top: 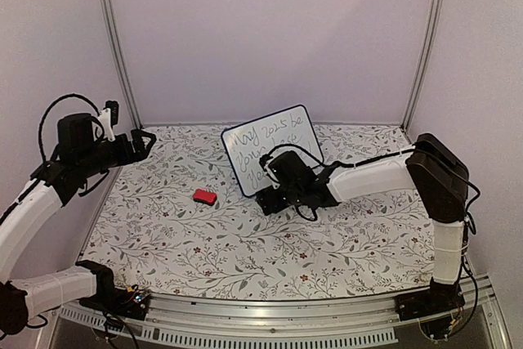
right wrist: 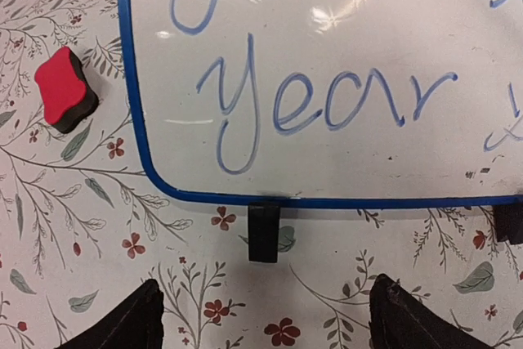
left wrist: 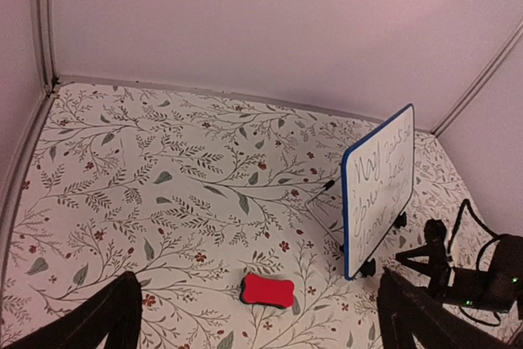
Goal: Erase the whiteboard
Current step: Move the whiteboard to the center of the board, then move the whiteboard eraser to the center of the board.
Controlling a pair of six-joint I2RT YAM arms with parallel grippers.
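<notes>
Red eraser (top: 204,197) lying flat on the flowered table (top: 204,243), at eight o'clock from the whiteboard (top: 270,140), right gripper (right wrist: 261,320) released, fingers (right wrist: 122,324) spread, just before the standing whiteboard with blue handwriting, left gripper (top: 143,140) released, empty, at table's ten o'clock

Built as two arms in white and black. Shows smooth white shells on the long links of the left arm (top: 29,214) and the right arm (top: 372,177), with boxy black housings at the joints. Carries thin black cables (top: 49,116) looped loose above the left wrist, and another black cable (top: 304,153) arched over the right wrist. Bears a small white bracket (top: 107,112) near the left wrist. Ends in a black left gripper (top: 145,141) and a black right gripper (top: 268,181), with dark, blunt, tapered fingers (right wrist: 122,324). Mounts on black bases (top: 429,308).
</notes>
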